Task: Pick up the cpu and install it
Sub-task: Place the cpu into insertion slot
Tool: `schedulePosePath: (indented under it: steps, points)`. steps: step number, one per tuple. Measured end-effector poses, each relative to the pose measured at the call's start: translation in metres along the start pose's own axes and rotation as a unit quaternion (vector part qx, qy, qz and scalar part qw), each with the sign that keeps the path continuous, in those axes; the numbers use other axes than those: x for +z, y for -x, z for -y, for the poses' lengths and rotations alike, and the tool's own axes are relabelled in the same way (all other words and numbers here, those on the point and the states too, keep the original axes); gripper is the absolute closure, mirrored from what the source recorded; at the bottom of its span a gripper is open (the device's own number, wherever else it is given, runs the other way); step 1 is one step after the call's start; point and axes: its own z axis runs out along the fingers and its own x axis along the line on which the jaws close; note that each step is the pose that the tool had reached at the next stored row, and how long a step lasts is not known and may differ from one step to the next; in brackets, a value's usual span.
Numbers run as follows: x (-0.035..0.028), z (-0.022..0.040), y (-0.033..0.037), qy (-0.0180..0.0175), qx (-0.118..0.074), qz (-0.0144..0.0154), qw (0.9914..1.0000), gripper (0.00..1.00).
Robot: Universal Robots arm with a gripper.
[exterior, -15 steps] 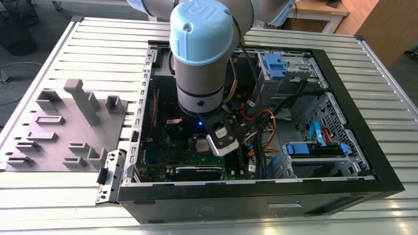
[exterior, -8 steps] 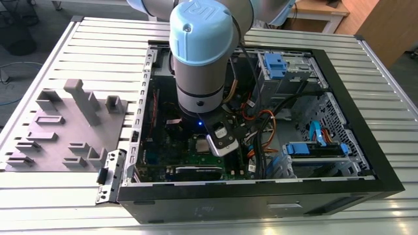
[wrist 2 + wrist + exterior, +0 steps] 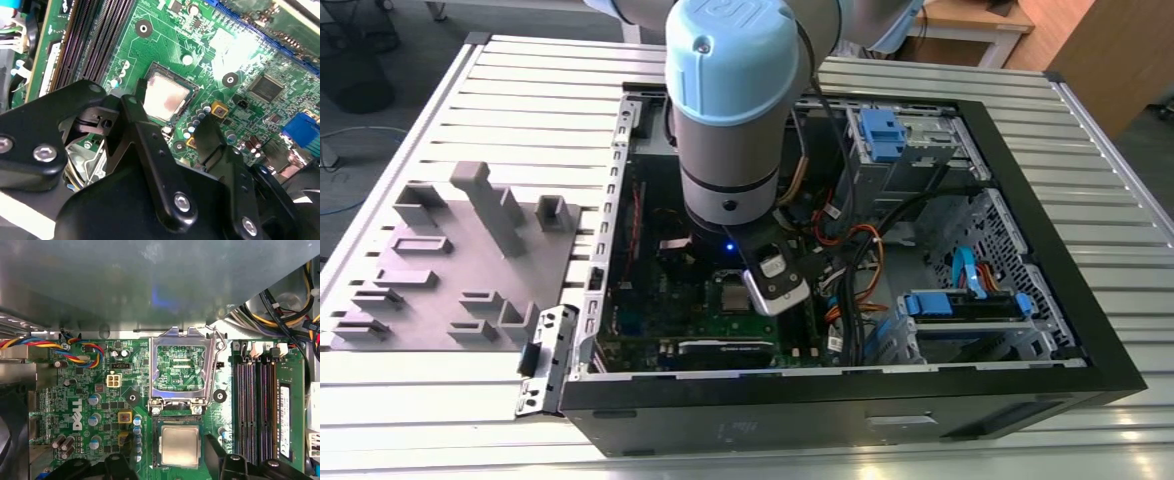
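The cpu (image 3: 180, 445) is a silvery square chip lying flat in its socket on the green motherboard (image 3: 90, 405), and it also shows in the second wrist view, cpu (image 3: 162, 97). The silver socket frame (image 3: 181, 365) stands flipped open beside it. My gripper (image 3: 175, 452) is open just above the chip, with one black finger (image 3: 145, 130) on each side and nothing held. In the exterior view my gripper (image 3: 767, 290) is low inside the open computer case (image 3: 854, 400).
Memory slots (image 3: 255, 405) run along one side of the socket, and capacitors (image 3: 95, 417) and coloured cables (image 3: 75, 347) crowd the other. A grey moulded tray (image 3: 454, 260) with upright blocks lies on the slatted table at the exterior view's left.
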Motion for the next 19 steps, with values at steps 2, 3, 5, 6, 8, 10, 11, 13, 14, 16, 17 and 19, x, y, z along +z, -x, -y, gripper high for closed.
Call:
schedulePosePath:
  steps: [2,3,5,6,8,10,11,13,14,16,17,19]
  points:
    - [-0.0002,0.0001,0.0000,-0.0001,0.000,0.0000,1.00000,0.36]
    - [-0.0003,0.0001,0.0000,-0.0002,0.000,-0.0001,1.00000,0.36]
    - [-0.0003,0.0001,0.0000,-0.0002,0.000,-0.0001,1.00000,0.36]
    - [-0.0003,0.0001,0.0000,-0.0002,0.000,-0.0001,1.00000,0.36]
    - [-0.0003,0.0001,0.0001,-0.0002,0.000,-0.0001,1.00000,0.36]
    - [-0.0002,0.0001,0.0019,-0.0002,0.000,-0.0001,1.00000,0.36]
    - [-0.0001,0.0001,0.0029,-0.0002,0.000,-0.0001,1.00000,0.36]
    - [0.0001,0.0001,0.0050,-0.0002,0.001,-0.0001,1.00000,0.36]
    - [0.0003,0.0001,0.0061,-0.0003,0.001,-0.0001,1.00000,0.36]
    - [0.0014,0.0001,0.0070,-0.0003,0.002,-0.0001,1.00000,0.36]
    - [0.0026,0.0001,0.0071,-0.0003,0.002,0.0000,1.00000,0.36]
    - [0.0052,0.0002,0.0071,-0.0004,0.002,-0.0001,1.00000,0.36]
